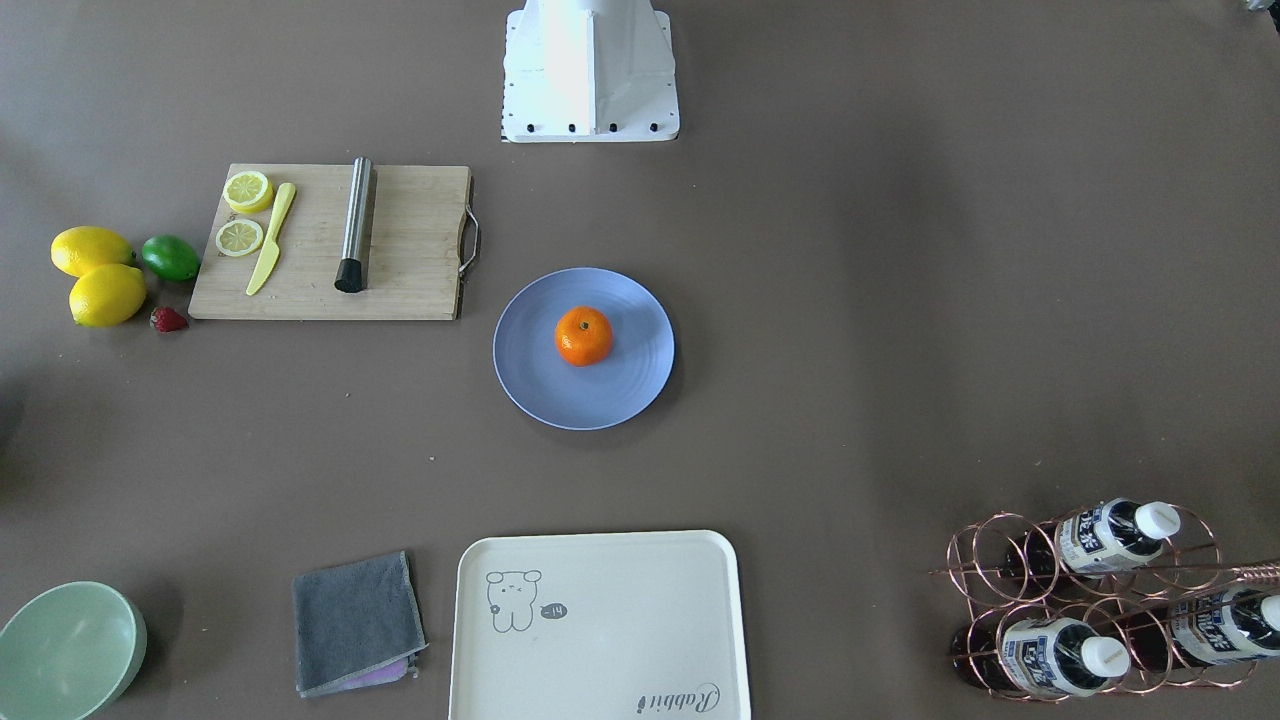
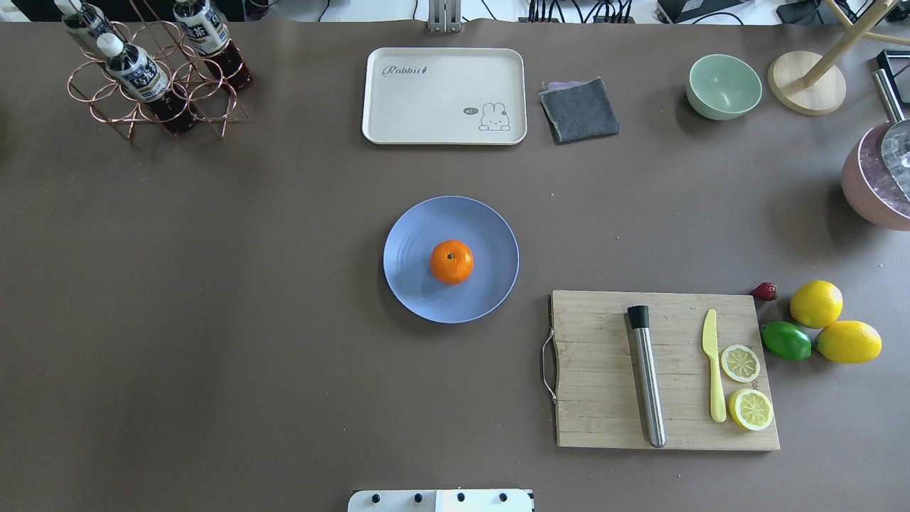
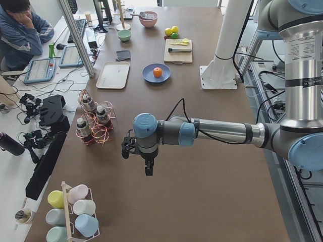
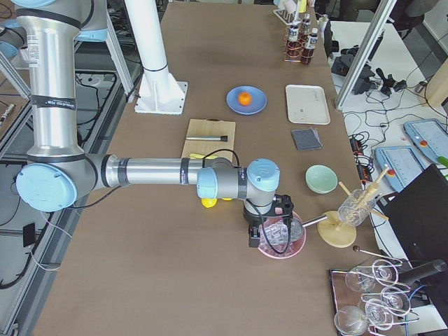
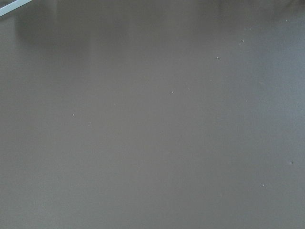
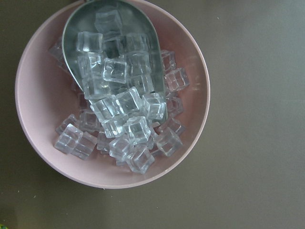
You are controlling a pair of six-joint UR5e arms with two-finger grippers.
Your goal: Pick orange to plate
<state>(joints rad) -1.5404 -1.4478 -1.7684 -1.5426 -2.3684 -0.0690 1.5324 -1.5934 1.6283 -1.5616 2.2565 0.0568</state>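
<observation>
A small round bright-orange fruit (image 2: 451, 262) sits mid-worktop (image 2: 213, 284) on the round light-blue plate (image 2: 412, 284). The left pincer (image 3: 146, 164) and right pincer (image 4: 269, 234) hang well apart from it, at opposite ends; I cannot tell whether either is parted or closed.

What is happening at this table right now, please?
Nothing is being handled at this moment. The orange sits near the middle of the blue plate, so the task looks done. Both arms are far from it. The left end effector hangs over bare table at the robot's left end. The right end effector hangs over a pink bowl of ice cubes at the other end. Whether they are open or shut cannot be told.
</observation>
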